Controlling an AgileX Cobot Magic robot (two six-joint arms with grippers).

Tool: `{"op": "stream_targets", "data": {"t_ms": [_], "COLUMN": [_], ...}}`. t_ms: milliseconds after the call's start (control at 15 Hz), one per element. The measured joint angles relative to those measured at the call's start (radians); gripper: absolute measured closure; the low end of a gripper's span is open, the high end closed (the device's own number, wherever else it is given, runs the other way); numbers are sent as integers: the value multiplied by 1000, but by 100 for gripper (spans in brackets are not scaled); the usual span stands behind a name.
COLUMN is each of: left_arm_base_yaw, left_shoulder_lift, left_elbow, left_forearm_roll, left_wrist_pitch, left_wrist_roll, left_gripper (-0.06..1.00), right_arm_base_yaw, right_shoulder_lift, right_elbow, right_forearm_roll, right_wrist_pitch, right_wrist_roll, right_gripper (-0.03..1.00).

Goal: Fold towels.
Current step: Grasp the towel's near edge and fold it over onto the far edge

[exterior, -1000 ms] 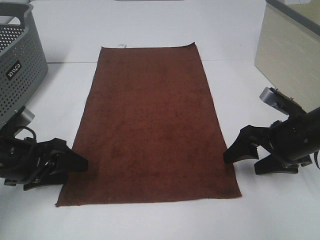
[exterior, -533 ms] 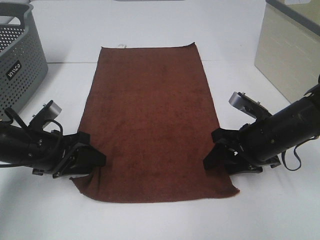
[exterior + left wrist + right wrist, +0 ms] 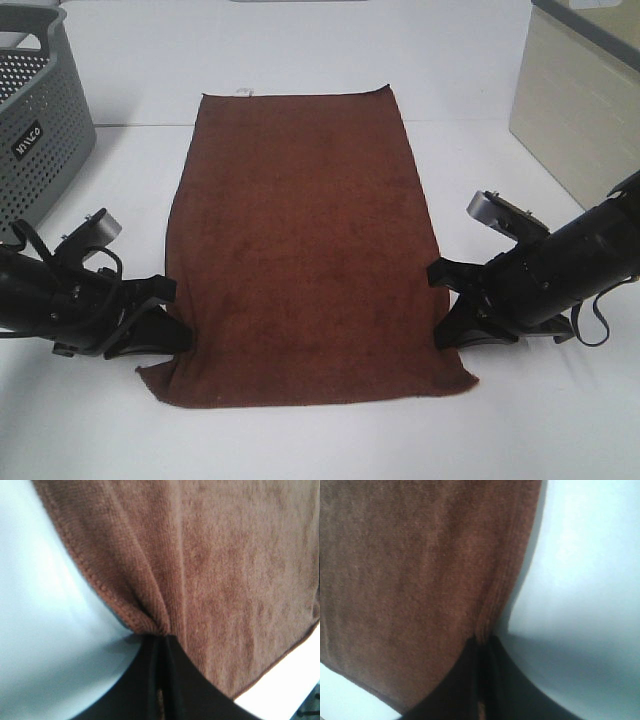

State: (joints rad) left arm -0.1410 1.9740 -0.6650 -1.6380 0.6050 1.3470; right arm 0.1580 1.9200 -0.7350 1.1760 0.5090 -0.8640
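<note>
The reddish-brown towel point(image 3: 300, 240) lies flat lengthwise on the white table, with a small white tag point(image 3: 243, 94) on its far short edge. My left gripper point(image 3: 175, 335) is shut on the towel's left long edge near the front corner; the left wrist view shows the hem point(image 3: 145, 622) pinched between the black fingers point(image 3: 140, 680). My right gripper point(image 3: 447, 325) is shut on the right long edge near the front corner; the right wrist view shows the hem point(image 3: 485, 625) bunched into the closed fingers point(image 3: 465, 680).
A grey perforated basket point(image 3: 40, 130) stands at the far left. A beige box point(image 3: 585, 110) stands at the far right. White table point(image 3: 320, 440) lies in front of the towel.
Both grippers moved in from beside the towel, closed on its side edges, and drew the front corners inward. The front left corner has bunched and shifted right.
</note>
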Motion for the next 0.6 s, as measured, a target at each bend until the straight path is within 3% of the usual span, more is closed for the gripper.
{"op": "stream_targets", "data": {"t_ms": [200,600], "left_arm_base_yaw": [2,2], "left_shoulder_lift": [-74,-256], "left_elbow": [23,235], "left_forearm_roll": [67,86], "left_wrist_pitch": [-6,-6], "left_wrist_roll": [-59,-53], "left_gripper": [94,94], "right_arm_base_yaw": [0,0], "right_shoulder_lift": [-77,-305], "right_elbow": [16,278], "right_forearm_roll": [-65,-80], "right_wrist_pitch": [14,17], "right_wrist_roll": [75,94], "right_gripper": [97,97]}}
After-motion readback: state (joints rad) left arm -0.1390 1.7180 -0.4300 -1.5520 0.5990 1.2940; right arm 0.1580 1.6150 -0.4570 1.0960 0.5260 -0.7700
